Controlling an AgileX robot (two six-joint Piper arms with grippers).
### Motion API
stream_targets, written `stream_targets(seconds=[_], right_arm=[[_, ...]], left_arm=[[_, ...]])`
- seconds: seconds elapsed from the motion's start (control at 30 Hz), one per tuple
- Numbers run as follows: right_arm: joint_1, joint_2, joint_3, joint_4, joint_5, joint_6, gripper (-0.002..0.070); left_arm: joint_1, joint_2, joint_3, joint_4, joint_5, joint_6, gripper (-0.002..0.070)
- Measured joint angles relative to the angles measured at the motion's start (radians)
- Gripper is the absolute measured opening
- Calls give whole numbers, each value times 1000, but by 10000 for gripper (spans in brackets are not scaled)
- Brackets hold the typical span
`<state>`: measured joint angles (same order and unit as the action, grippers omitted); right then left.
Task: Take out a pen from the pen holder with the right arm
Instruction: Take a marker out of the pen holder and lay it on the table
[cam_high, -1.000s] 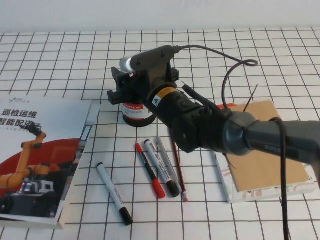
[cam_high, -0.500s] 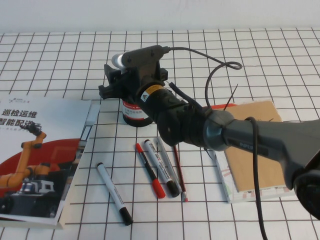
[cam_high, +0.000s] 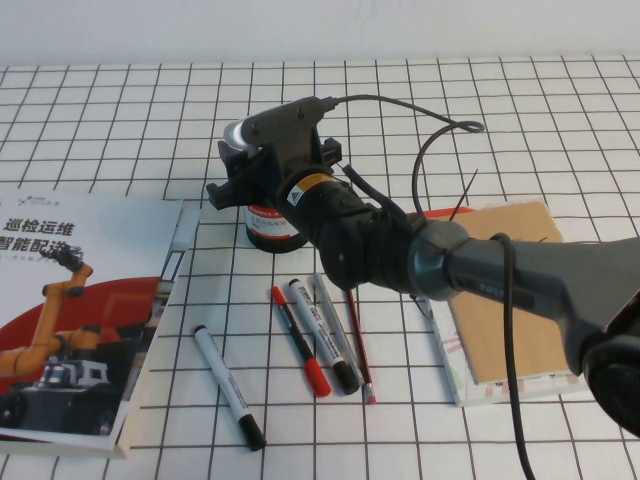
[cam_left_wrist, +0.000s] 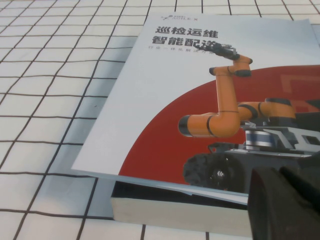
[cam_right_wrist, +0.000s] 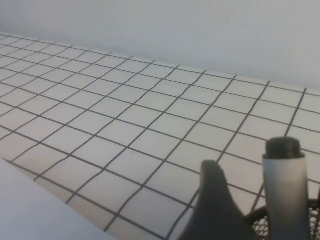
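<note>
Fingers (cam_right_wrist: 214, 200) of the right gripper (cam_high: 235, 180) stand wide apart and hold nothing. They are poised just above the pen holder (cam_high: 272, 228), a dark round cup of wire mesh with a red-and-white label, near the middle of the tabletop (cam_high: 120, 130). One dark, tapered finger sits just beside an upright pen (cam_right_wrist: 284, 185), a smooth white barrel with a black cap, rising from the holder; whether they touch is unclear. Loose markers (cam_high: 325, 335) lie flat on the white, black-gridded surface nearer the robot. The left gripper (cam_left_wrist: 282, 205) only faces a glossy book (cam_left_wrist: 210, 100) on the tabletop's left side.
</note>
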<state>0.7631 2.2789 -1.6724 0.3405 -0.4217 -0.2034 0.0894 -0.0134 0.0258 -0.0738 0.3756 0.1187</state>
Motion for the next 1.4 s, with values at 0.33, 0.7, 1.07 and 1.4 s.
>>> stream_targets(seconds=[0.33, 0.7, 1.07, 1.4], right_arm=[[0, 13, -32, 0, 4, -32, 330], [-18, 36, -62, -2, 41, -57, 274], [-18, 37, -76, -2, 74, -59, 140], [-18, -31, -80, -4, 171, -61, 139]], left_arm=[[0, 0, 0, 0, 0, 0, -3], [0, 0, 0, 0, 0, 0, -3], [0, 0, 0, 0, 0, 0, -3], [0, 0, 0, 0, 0, 0, -3]])
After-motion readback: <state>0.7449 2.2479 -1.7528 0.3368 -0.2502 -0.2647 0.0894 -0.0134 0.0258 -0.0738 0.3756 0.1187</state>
